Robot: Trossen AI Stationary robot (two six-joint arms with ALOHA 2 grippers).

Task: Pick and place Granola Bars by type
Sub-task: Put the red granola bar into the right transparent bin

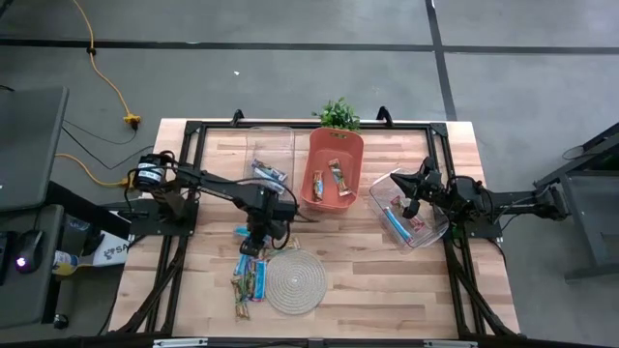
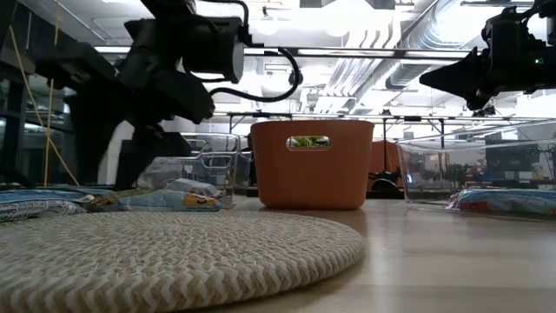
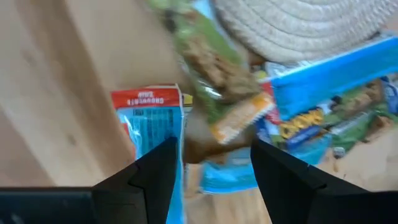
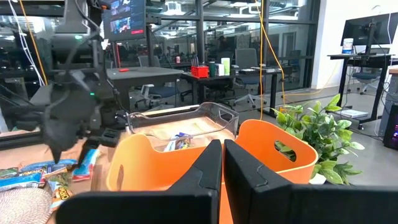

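Observation:
Several granola bars [image 1: 250,275] lie flat in a loose pile on the table, beside the round woven mat [image 1: 295,280]. My left gripper [image 1: 253,240] hangs open just above the pile's far end. In the left wrist view its fingers [image 3: 214,149] stand on either side of a brownish wrapper, with a light blue bar with a red end [image 3: 152,121] by one finger and a green-brown bar [image 3: 214,62] ahead. My right gripper [image 1: 406,196] is shut and waits above the right clear bin [image 1: 382,184], pointing at the orange bin [image 4: 143,162].
Three bins stand along the far half of the table. A clear bin [image 1: 271,145] holds two bars, the orange bin [image 1: 353,145] holds two, and the right clear bin holds blue and red bars. A small plant [image 1: 338,114] stands behind the orange bin. Bare wood lies near the front edge.

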